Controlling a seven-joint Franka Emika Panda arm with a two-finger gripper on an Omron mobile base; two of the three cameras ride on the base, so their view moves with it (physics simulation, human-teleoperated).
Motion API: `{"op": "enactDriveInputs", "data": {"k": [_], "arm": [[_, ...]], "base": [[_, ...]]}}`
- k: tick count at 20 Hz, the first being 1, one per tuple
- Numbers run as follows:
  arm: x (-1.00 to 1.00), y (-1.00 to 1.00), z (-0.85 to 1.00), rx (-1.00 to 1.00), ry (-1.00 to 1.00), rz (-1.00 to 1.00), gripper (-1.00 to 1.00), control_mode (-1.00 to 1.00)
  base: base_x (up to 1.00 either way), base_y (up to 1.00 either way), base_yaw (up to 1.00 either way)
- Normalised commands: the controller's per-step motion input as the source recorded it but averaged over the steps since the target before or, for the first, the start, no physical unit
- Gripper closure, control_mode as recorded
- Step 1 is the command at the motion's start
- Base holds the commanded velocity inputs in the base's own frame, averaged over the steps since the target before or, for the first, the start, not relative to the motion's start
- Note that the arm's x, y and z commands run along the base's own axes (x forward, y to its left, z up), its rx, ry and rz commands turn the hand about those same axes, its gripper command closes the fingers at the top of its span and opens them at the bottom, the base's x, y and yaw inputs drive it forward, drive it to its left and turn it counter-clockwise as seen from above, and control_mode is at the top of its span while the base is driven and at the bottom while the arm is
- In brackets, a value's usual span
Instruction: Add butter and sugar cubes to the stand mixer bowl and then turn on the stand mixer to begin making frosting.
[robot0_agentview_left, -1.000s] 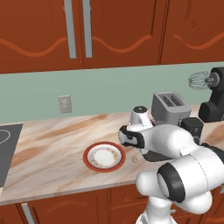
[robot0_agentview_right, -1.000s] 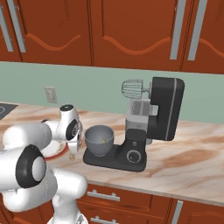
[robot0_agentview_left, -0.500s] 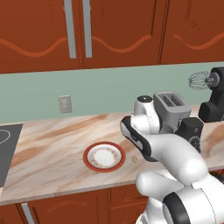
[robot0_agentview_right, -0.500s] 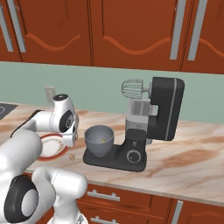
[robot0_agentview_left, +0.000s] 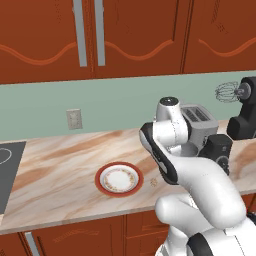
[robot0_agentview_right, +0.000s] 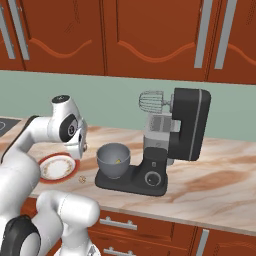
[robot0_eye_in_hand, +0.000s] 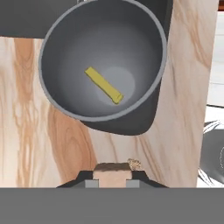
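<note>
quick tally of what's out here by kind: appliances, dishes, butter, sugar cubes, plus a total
appliances: 2, stand mixer and toaster
dishes: 2, stand mixer bowl and plate
butter: 1, lying in the bowl
sugar cubes: 2, held cube in the claw, loose cube on the counter
total: 7

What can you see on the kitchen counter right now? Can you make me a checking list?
Surface: marble counter, wood-grain streaks.
Job's things: butter lies in the stand mixer bowl; bowl sits on the stand mixer base; one sugar cube between the fingertips, another on the counter near the plate.
Clutter: red-rimmed plate; toaster.
Grippers: gripper shut on a sugar cube, short of the bowl.
Cables: nothing seen.
Surroundings: red-brown cabinets, green wall, wall outlet, stovetop.
</note>
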Motion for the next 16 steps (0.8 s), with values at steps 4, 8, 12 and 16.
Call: {"op": "enactDriveInputs", "data": {"k": [4,8,12,16], "arm": [[0.0,-0.28,0.35,-0.04,0.02,0.0,1.0,-1.0],[0.0,-0.42,0.08,0.0,0.03,0.0,1.0,-1.0],[0.01,-0.46,-0.01,0.0,0.04,0.0,1.0,-1.0],[0.07,-0.29,-0.27,0.0,0.06,0.0,1.0,-1.0]], "base": [[0.0,0.0,0.0],[0.0,0.0,0.0],[0.0,0.0,0.0],[0.0,0.0,0.0]]}}
